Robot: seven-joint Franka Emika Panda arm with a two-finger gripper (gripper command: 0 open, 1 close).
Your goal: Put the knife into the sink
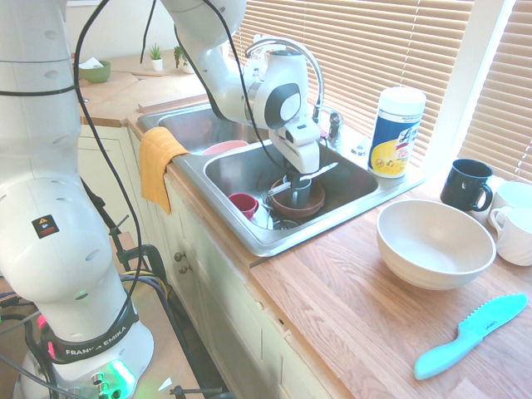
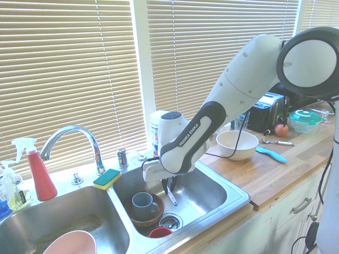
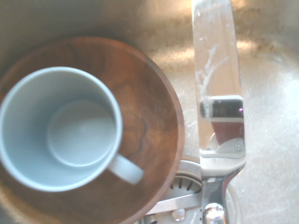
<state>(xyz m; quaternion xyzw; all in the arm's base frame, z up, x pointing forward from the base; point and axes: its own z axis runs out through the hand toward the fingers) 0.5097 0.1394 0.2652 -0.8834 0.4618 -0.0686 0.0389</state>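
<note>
The arm, marked "FRANKA EMIKA" on its forearm and base ring, points its gripper [image 1: 301,176] straight down into the right basin of the sink [image 1: 332,218], a rectangular stainless steel unit with two basins and a curved chrome tap [image 2: 74,138]. The jaws stand clamped narrow on the knife [image 1: 309,177], a slim utensil that lies roughly level across them, one pale end reaching out to the side. In the wrist view the knife [image 3: 216,79] shows as a long, flat, mirror-bright metal blade with faint scratches, above the basin floor and the round slotted drain [image 3: 187,200]. Below the jaws and off to one side sits a grey ceramic mug [image 2: 143,203], glazed smooth, with a loop handle, standing inside a round brown wooden bowl [image 2: 143,218] with visible grain. Just beside this bowl, toward the front wall of the basin, lies a small red cup [image 1: 243,204]. In the other basin, well apart from the jaws, rests a pink bowl [image 2: 70,244]. An orange cloth [image 1: 158,162] hangs over the sink's front edge. Behind the jaws, on the sink's rim, stands a cylindrical wipes canister [image 1: 396,131] with a yellow and blue label, its print too small to read. On the wooden tabletop [image 1: 349,291], well apart from the jaws, are a round white bowl [image 1: 435,243] and a turquoise serrated plastic knife [image 1: 470,335].
</note>
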